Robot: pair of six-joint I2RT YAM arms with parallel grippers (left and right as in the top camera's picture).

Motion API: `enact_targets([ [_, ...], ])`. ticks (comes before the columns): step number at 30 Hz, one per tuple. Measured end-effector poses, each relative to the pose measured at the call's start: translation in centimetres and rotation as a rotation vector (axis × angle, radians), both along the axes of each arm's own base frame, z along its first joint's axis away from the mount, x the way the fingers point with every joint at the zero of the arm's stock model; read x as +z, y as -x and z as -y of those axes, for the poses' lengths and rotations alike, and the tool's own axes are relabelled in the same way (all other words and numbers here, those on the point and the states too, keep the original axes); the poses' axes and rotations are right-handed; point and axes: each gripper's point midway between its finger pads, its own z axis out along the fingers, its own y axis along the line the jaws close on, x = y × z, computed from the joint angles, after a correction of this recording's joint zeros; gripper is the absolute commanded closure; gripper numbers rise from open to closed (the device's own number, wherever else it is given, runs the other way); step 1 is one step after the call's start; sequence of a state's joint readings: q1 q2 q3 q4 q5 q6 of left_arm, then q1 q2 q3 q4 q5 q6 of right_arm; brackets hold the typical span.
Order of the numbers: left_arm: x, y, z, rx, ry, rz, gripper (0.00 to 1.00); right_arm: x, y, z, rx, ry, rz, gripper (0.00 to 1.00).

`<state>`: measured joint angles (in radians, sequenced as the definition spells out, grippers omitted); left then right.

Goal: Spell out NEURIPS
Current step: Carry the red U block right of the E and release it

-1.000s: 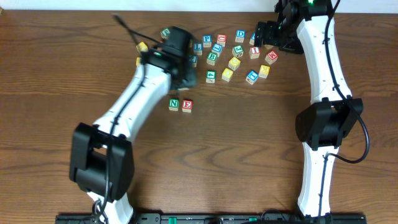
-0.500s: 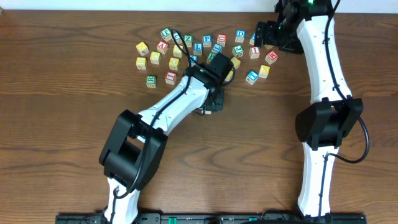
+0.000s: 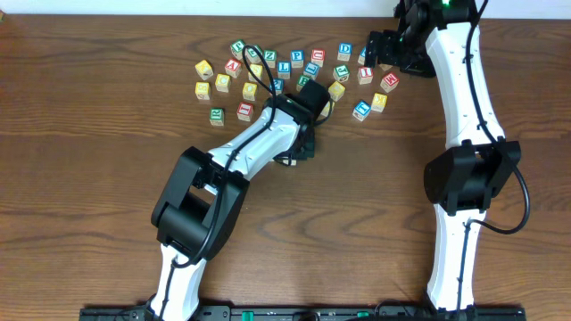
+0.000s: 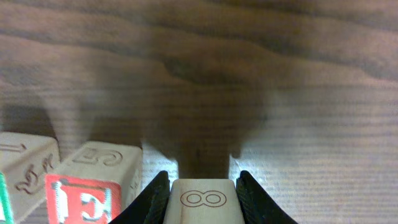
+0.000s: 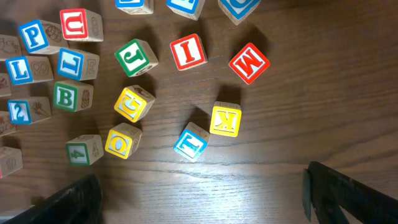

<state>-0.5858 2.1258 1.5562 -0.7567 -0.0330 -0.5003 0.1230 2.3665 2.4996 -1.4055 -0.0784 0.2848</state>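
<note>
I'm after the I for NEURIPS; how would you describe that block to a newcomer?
Follow the right arm to its tip at the table's far side. Just left of it lie three blocks in a row: green J, red I, tilted red M. Yours is the middle one, marked with a lone white stroke.

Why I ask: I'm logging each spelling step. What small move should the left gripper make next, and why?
Probably open the left gripper and release the held cube. It's shut on that cube, which sits right beside the red E cube with only a finger and a sliver of table between; its shadow meets its edge, suggesting it's down or nearly.
</note>
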Motion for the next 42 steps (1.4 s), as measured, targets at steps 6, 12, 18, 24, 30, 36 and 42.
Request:
enact_targets([
  [6, -0.6, -0.7, -0.5, 0.033, -0.004, 0.009, 0.74, 0.0, 0.0, 0.0, 0.000, 0.000, 0.000, 0.01],
  [12, -1.1, -0.7, -0.7, 0.045, -0.015, 0.003, 0.63, 0.0, 0.0, 0.0, 0.000, 0.000, 0.000, 0.01],
  [18, -1.1, -0.7, -0.7, 0.045, -0.015, 0.004, 0.58, 0.0, 0.0, 0.0, 0.000, 0.000, 0.000, 0.01],
  [24, -1.1, -0.9, -0.7, 0.045, -0.011, 0.010, 0.58, 0.0, 0.0, 0.0, 0.000, 0.000, 0.000, 0.01],
  [30, -1.1, -0.9, -0.6, 0.045, -0.010, 0.012, 0.58, 0.0, 0.0, 0.0, 0.000, 0.000, 0.000, 0.01],
  [36, -0.9, -0.9, -0.6, 0.045, -0.008, 0.014, 0.58, 0.0, 0.0, 0.0, 0.000, 0.000, 0.000, 0.01],
  [42, 1.0, -1.1, -0.5, 0.046, 0.013, 0.045, 0.58, 0.0, 0.0, 0.0, 0.000, 0.000, 0.000, 0.01],
])
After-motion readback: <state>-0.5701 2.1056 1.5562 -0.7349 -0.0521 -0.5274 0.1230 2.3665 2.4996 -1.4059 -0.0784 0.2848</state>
